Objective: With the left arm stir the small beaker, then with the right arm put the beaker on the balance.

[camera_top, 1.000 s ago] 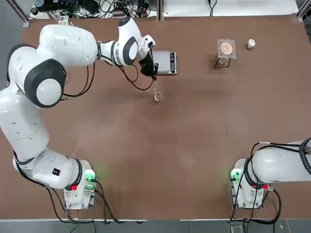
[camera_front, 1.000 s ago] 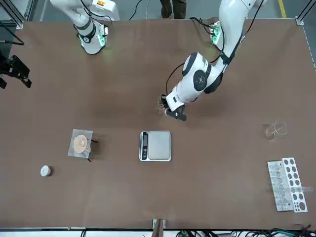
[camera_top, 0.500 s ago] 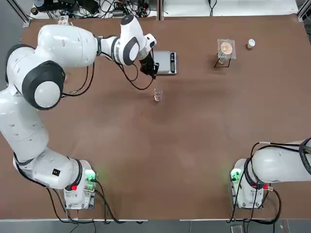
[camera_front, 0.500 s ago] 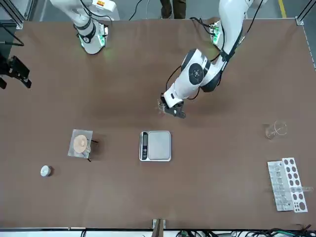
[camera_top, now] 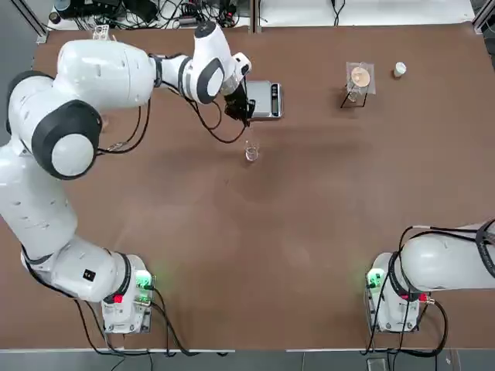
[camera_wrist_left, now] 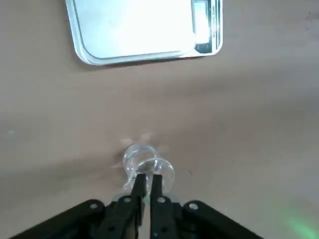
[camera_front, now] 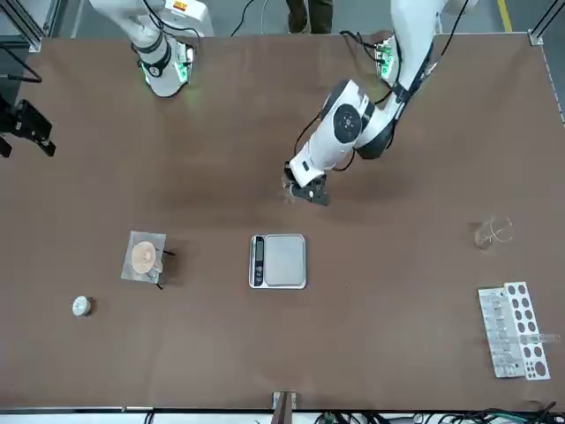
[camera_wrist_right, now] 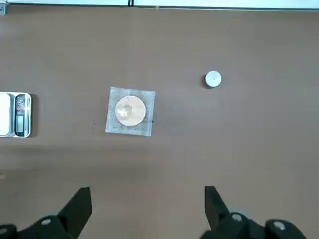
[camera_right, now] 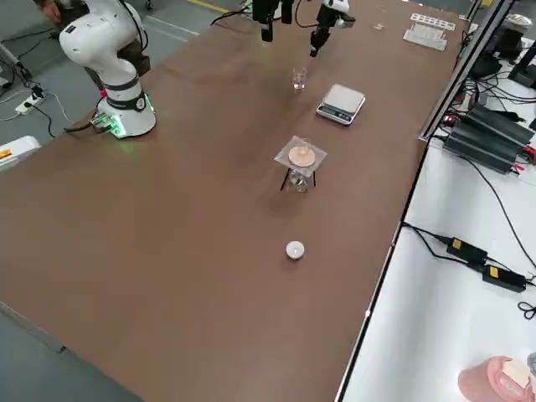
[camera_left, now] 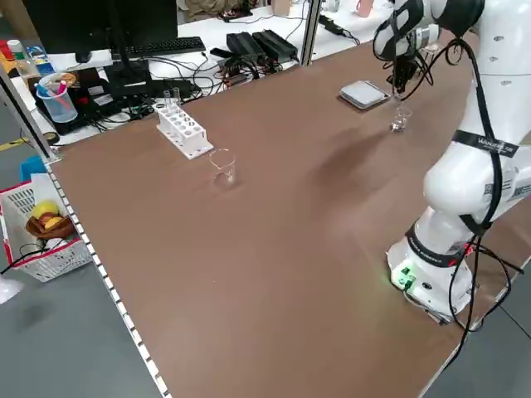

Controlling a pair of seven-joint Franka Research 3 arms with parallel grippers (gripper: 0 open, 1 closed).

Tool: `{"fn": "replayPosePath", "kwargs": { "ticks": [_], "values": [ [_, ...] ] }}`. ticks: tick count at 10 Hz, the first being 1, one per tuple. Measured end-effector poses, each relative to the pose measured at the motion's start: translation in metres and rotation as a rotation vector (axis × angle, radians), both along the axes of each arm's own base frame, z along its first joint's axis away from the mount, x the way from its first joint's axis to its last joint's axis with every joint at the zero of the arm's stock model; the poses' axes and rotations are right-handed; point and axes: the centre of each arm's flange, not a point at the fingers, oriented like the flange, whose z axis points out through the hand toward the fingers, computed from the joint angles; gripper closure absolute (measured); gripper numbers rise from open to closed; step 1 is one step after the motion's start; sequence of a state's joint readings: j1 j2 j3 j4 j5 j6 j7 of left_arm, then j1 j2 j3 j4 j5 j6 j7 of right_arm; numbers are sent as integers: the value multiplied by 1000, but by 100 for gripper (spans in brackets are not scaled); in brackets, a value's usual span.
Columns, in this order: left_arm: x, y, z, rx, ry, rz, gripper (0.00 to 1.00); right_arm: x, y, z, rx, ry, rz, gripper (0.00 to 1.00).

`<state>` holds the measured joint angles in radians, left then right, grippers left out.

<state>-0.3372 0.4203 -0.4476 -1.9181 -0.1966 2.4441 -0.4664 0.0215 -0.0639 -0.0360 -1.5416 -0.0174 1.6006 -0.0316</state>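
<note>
The small beaker [camera_top: 251, 151] [camera_front: 289, 187] stands upright on the brown table, a short way on the robot's side of the balance [camera_top: 263, 99] [camera_front: 279, 261]. My left gripper [camera_top: 241, 110] [camera_wrist_left: 147, 183] hangs just above the beaker [camera_wrist_left: 144, 162], shut on a thin clear stirring rod that points down toward it. The rod is faint, and its tip cannot be made out. My right gripper [camera_wrist_right: 147, 209] is held high and wide open off the right side of the table, with nothing between its fingers.
A little stand with a round orange disc [camera_top: 360, 77] and a small white cap [camera_top: 399, 69] sit at the far right. A larger glass beaker [camera_front: 493, 232] and a white test-tube rack [camera_front: 514, 340] lie at the far left.
The left wrist has shifted slightly and the rod has risen above the beaker. The beaker and the right arm have not moved.
</note>
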Motion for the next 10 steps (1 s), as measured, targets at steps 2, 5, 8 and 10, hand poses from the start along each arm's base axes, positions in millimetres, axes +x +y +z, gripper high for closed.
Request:
{"fn": "replayPosePath", "kwargs": {
  "ticks": [2, 5, 8, 10],
  "values": [
    [-5, -6, 5, 30, -21, 9, 92, 0, 0, 0, 0, 0, 0, 0],
    [-12, -13, 9, 59, -38, 26, 92, 0, 0, 0, 0, 4, 0, 0],
    [-16, -17, 16, 66, -50, 49, 92, -1, 0, -1, 0, 6, 0, 0],
    [-25, -25, 24, 98, -82, 66, 92, -1, 0, -1, 0, 7, 1, 0]
  ]
}}
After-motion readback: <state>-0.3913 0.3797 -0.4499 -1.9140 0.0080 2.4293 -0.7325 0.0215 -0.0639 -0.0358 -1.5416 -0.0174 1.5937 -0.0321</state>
